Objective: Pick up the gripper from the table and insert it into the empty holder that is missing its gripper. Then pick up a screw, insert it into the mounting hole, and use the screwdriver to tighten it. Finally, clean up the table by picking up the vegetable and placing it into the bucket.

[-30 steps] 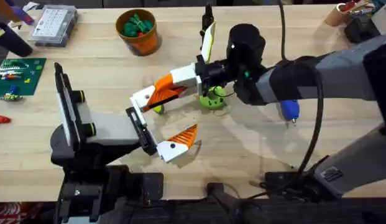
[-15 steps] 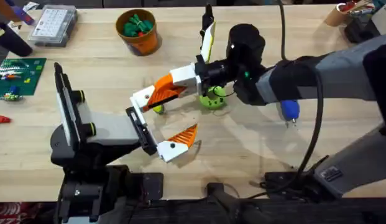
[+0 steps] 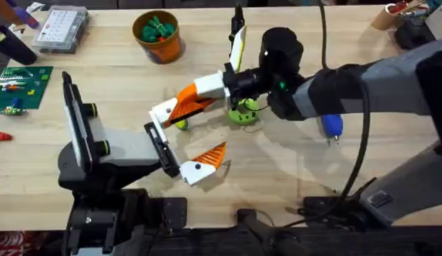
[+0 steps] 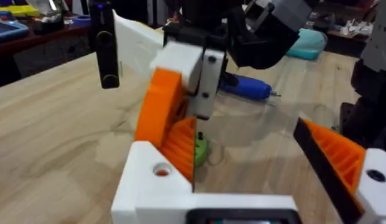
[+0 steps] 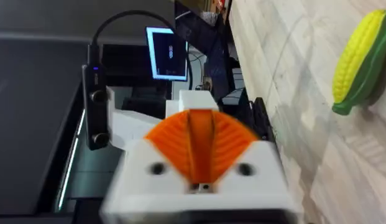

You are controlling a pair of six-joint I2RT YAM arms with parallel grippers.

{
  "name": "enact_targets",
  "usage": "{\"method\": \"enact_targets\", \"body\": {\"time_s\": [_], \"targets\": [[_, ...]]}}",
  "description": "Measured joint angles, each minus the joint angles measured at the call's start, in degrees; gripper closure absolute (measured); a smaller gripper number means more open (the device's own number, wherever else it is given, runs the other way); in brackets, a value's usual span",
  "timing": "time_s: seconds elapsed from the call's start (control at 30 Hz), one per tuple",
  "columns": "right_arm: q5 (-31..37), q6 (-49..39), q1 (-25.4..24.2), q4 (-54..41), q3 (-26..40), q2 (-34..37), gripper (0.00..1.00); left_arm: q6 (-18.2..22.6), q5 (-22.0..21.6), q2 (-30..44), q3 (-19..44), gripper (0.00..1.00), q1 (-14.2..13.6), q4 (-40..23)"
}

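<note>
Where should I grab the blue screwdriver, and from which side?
Grip the screwdriver across the middle of its blue barrel, coming straight down from above. It lies flat on the table, so the round sides are exposed, and its thin metal tip offers little hold.

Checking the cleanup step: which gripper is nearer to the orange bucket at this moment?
Right. The right gripper, nearly shut and empty, sits just below and to the right of the bucket overhead. The left gripper lies farther toward the near table edge.
</note>
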Motion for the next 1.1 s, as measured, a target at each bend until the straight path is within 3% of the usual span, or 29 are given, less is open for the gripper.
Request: {"method": "enact_targets", "body": {"time_s": [0.17,0.2,1.1], "targets": [[0.56,-0.05,0.81,0.51,0.63,0.0,0.098,-0.06,1.15,0.0,0.04,0.013,-0.31,-0.22],[0.56,-0.22,0.93,0.57,0.78,0.0,0.031,-0.06,1.33,0.0,0.04,0.015,-0.35,-0.24],[1.46,-1.53,-0.96,0.54,1.03,0.0,0.005,-0.06,2.0,0.0,0.04,0.015,-0.35,-0.35]]}}
